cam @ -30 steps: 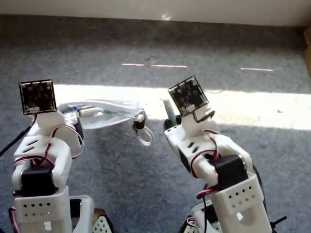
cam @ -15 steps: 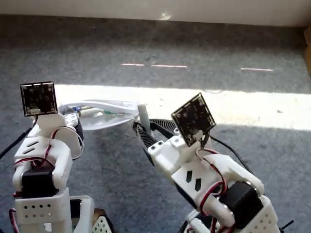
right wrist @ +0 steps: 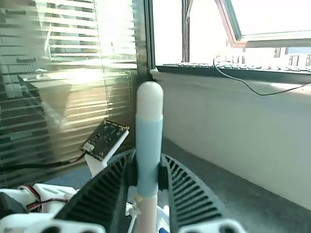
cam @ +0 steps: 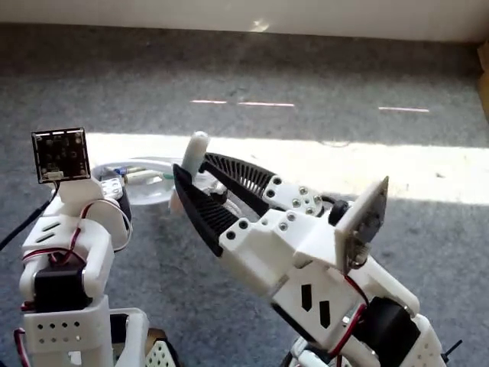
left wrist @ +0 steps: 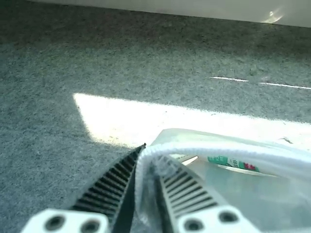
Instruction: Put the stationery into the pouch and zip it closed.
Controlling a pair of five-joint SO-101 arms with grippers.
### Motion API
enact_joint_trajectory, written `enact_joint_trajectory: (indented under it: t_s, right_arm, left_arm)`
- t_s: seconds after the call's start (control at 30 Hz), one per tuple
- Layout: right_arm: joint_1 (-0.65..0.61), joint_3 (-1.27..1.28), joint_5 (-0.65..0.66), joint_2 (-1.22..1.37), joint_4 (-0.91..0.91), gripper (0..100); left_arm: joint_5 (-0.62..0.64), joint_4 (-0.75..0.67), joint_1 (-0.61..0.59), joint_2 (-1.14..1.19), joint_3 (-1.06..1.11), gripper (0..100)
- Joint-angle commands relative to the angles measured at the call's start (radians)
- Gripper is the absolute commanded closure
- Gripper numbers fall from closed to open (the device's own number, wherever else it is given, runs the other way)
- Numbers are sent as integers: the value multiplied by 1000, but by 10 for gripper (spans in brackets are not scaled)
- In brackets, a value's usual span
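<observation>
A clear plastic pouch (cam: 145,182) lies on the grey carpet in the sunlit strip, with stationery inside, among it a pen with a green label (left wrist: 228,161). My left gripper (left wrist: 148,179) is shut on the pouch's white zipper edge (left wrist: 214,153) at its near end. My right gripper (cam: 200,183) is lifted above the pouch's other end and is shut on a white and pale blue pen (right wrist: 148,145), which stands upright between the black ribbed fingers (right wrist: 109,191). The pen's rounded white cap (cam: 196,145) points up.
The grey carpet (cam: 306,69) runs to a pale wall at the back. The left arm's camera board (cam: 59,154) stands over the pouch's left end. A wooden object (cam: 484,76) sits at the far right edge.
The right arm has swung up and leftward, lifting the pen from well above the carpet to above the pouch's right end. The left arm and pouch have stayed put.
</observation>
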Motion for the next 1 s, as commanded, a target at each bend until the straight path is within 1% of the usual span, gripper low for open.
enact_joint_trajectory:
  t_s: [0.0,0.2,0.23,0.33,0.4,0.8,0.87,0.97]
  right_arm:
    - [-4,-47,-3,-5,-114,995]
    - [-1,67,2,105,-309,995]
    - [-1,81,20,125,-340,995]
    - [-1,133,130,154,-443,995]
    - [-4,185,169,154,-492,995]
    - [-1,378,176,150,-516,995]
    - [1,424,247,150,-549,995]
    - [-1,538,442,151,-687,995]
  left_arm:
    - [-6,-14,7,-4,1,993]
    - [-6,-14,5,-4,1,993]
    - [-6,-12,5,-4,1,993]
    - [-6,-11,5,-4,1,993]
    - [-6,-9,5,-4,1,993]
    - [-6,-14,5,-4,1,993]
    - [-6,-14,5,-4,1,993]
    - [-6,-14,5,-4,1,993]
